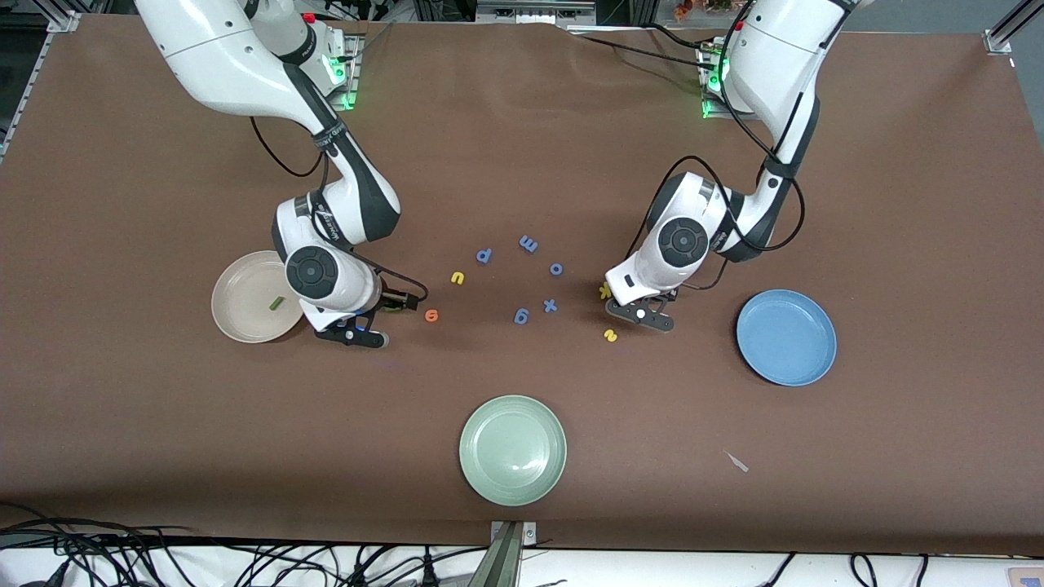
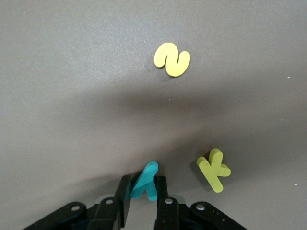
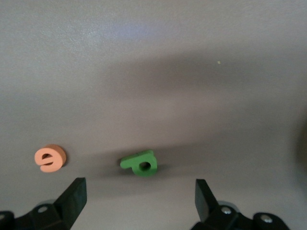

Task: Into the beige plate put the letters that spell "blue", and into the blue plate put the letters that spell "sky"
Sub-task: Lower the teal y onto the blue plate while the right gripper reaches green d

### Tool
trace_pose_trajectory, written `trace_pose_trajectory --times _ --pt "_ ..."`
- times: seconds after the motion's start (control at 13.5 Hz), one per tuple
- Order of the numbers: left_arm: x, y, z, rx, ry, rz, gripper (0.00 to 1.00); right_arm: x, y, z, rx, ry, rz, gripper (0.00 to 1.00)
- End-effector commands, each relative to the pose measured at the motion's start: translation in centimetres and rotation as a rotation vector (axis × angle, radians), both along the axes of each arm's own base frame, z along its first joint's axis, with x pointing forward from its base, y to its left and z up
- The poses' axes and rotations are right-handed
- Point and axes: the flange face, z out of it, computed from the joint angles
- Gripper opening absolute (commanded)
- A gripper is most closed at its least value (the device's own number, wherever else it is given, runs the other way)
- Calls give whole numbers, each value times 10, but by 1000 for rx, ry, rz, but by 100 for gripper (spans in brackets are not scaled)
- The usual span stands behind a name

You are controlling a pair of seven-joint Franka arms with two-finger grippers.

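The left gripper (image 2: pixel 143 201), low right of centre in the front view, is clamped on the teal y (image 2: pixel 145 179), with the yellow k (image 2: pixel 214 169) beside it and the yellow s (image 2: pixel 171 59) apart. The right gripper (image 3: pixel 139 196) is spread wide, empty, above and just short of the green b (image 3: pixel 140 163) near the orange e (image 3: pixel 50 157). The beige plate (image 1: pixel 236 314) holds the green l (image 1: pixel 276 304); the blue plate (image 1: pixel 787 337) sits on the brown table (image 1: pixel 522 147).

Hidden and cut-off parts

In the front view, the left gripper (image 1: pixel 650 311) and the teal y (image 2: pixel 145 181) pinched in it are covered by the arm's wrist; the yellow k (image 1: pixel 604 290) is half hidden beside it. The right gripper (image 3: pixel 139 197) is cut off by the right wrist view's edge.
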Motion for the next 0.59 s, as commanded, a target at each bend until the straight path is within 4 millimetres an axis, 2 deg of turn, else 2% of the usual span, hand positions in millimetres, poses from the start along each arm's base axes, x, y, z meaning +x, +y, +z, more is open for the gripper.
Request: trace_pose_trajectory --times 0.0,0.15,0.22,0.37,0.52 --pt "13 27 47 -23 -56 29 0 -5 2 -11 19 -8 22 100" --pt "22 63 81 -29 -74 83 0 -14 -1 -20 30 -26 54 100" --pt "22 85 90 -30 -72 72 0 -16 -2 -22 34 -33 65 100" --pt "20 140 95 -35 -66 24 0 -20 -4 -22 36 -44 85 99" --pt "22 186 97 -39 -65 9 0 -21 -3 -23 42 -46 109 92"
